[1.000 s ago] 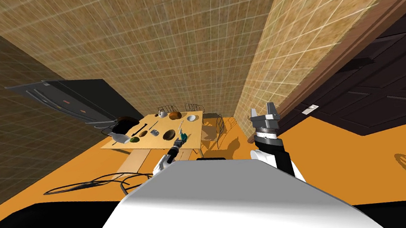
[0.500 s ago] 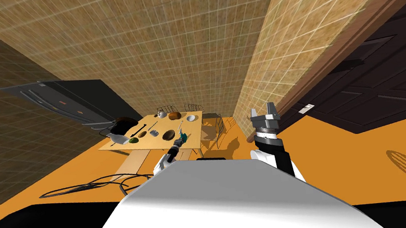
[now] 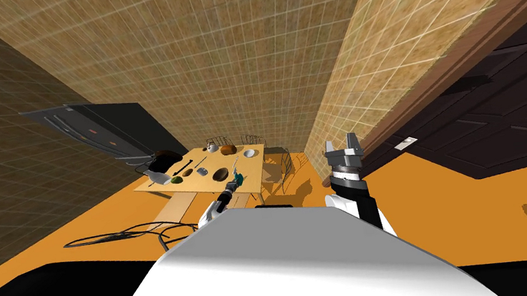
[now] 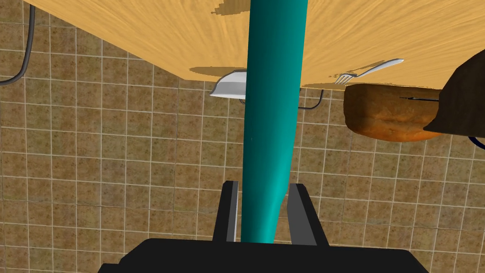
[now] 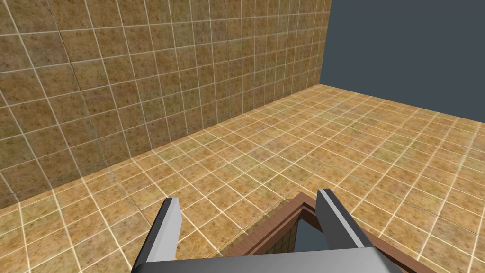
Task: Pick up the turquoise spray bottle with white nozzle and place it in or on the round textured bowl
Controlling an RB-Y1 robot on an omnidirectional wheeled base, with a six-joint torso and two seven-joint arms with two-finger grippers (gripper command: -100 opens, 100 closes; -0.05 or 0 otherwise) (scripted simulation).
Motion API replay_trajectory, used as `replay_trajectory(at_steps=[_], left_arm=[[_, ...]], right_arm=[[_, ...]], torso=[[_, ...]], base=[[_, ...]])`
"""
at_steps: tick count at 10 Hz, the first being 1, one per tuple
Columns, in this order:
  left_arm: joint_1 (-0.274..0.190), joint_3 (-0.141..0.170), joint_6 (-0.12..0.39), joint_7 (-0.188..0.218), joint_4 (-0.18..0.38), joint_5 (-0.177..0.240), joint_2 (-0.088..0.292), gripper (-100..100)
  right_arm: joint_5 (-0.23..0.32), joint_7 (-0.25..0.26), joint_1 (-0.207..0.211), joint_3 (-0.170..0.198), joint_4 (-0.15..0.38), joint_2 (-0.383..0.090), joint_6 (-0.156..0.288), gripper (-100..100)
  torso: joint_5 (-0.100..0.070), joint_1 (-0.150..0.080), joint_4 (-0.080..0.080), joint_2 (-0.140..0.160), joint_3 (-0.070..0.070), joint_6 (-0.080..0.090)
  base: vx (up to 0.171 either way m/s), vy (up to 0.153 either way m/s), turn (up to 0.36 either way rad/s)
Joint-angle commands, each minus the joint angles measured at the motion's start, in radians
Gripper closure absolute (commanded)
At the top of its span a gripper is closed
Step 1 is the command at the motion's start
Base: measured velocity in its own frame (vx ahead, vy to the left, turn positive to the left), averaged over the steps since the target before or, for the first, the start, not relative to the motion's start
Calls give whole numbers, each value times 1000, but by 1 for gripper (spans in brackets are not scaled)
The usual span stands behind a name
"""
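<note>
The left gripper point(image 4: 263, 186) was clamped on the turquoise spray bottle point(image 4: 272, 95), its two fingers pressing the sides of the body, presumably so the bottle could be carried across rather than nudged. From the wrist that grip was plain, and beyond it a white dish point(image 4: 230, 84), a fork point(image 4: 369, 68) and an orange-brown lump point(image 4: 386, 116) lay on the wooden table point(image 4: 142, 38). The head view gave the layout instead: the bottle sat over the table's near edge, with a dark brown round bowl point(image 3: 219, 175) just to its left, likely the target. The right gripper point(image 3: 341, 143) stood raised well off to the right, fingers apart, idle.
</note>
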Motion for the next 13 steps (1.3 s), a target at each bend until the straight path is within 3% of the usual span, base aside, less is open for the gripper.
replay_trajectory(at_steps=[1,2,3,4,5,13], left_arm=[[35,-15,-3,5,-39,-3,5,100],[56,-26,-4,10,-65,-5,10,100],[42,-17,-4,8,-46,-3,9,100],[45,-18,-6,8,-47,-3,10,0],[30,-16,-29,36,-27,-8,32,100],[-57,3,-178,192,106,-26,151,100]], right_arm=[[0,0,0,0,0,0,0,0],[0,0,0,0,0,0,0,0],[0,0,0,0,0,0,0,0],[0,0,0,0,0,0,0,0],[0,0,0,0,0,0,0,0],[0,0,0,0,0,0,0,0]], torso=[[0,0,0,0,0,0],[0,0,0,-1,0,0],[0,-1,0,-1,0,1],[0,0,0,0,0,2],[0,0,1,1,1,1],[0,0,2,9,5,0]], base=[[52,-7,132],[42,-13,105],[13,-9,26],[0,0,0],[-30,-20,78],[-77,-25,103]])
